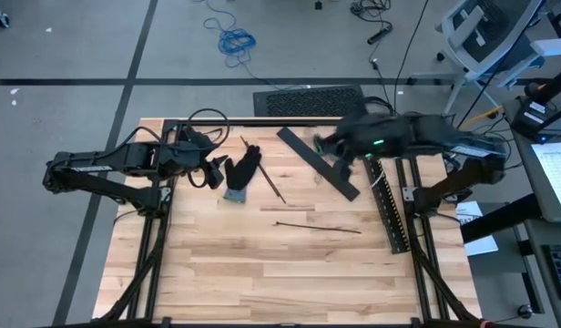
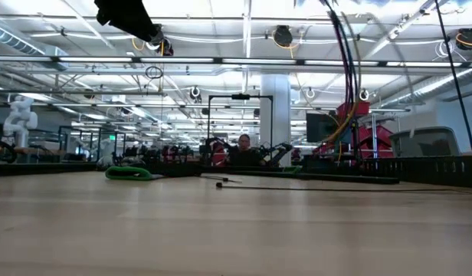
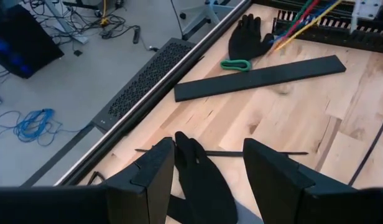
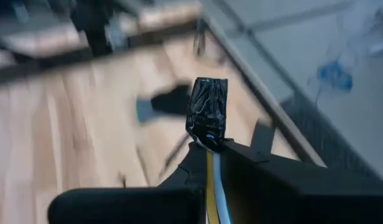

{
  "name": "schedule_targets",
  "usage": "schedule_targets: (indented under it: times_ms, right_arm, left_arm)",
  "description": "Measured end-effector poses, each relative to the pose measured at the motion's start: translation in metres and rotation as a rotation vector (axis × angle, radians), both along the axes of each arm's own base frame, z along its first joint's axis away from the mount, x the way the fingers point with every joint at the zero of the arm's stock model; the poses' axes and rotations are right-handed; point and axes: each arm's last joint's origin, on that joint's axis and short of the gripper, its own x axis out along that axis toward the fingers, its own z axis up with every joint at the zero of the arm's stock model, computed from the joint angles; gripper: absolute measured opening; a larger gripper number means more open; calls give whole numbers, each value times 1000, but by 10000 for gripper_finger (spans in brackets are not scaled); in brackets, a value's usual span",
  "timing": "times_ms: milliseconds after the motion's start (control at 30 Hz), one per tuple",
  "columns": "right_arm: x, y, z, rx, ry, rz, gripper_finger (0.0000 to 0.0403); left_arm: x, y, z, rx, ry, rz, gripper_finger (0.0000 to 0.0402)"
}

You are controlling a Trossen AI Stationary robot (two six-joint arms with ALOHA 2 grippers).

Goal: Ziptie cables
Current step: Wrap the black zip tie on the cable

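The right tool (image 4: pixel 207 152) is clamped on the cables (image 4: pixel 208 115), pinching them just behind their black-taped end, at the upper right of the high view above the counter (image 1: pixel 262 264). Thin, light and floppy, they would likely sag and splay away from the grip, so the taped end looks the firmest hold. The left tool (image 3: pixel 207 177), jaws apart, hovers over a black glove (image 3: pixel 204 180) at upper left
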Motion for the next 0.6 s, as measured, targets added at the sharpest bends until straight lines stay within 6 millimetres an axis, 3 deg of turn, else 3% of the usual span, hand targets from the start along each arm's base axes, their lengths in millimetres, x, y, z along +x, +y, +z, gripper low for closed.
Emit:
schedule_targets:
  times_ms: [133,333,400,600]
  right_arm:
    - [31,8,-24,75,90,106,16]
    - [73,35,-36,132,-29,285,16]
    - [72,40,-30,144,-74,298,16]
    - [38,44,-23,227,25,228,16]
  left_arm:
    - [0,0,0,0,-1,1,190]
    - [0,0,0,0,0,1,190]
    - [0,0,0,0,1,0,190]
    - [0,0,0,2,3,-1,190]
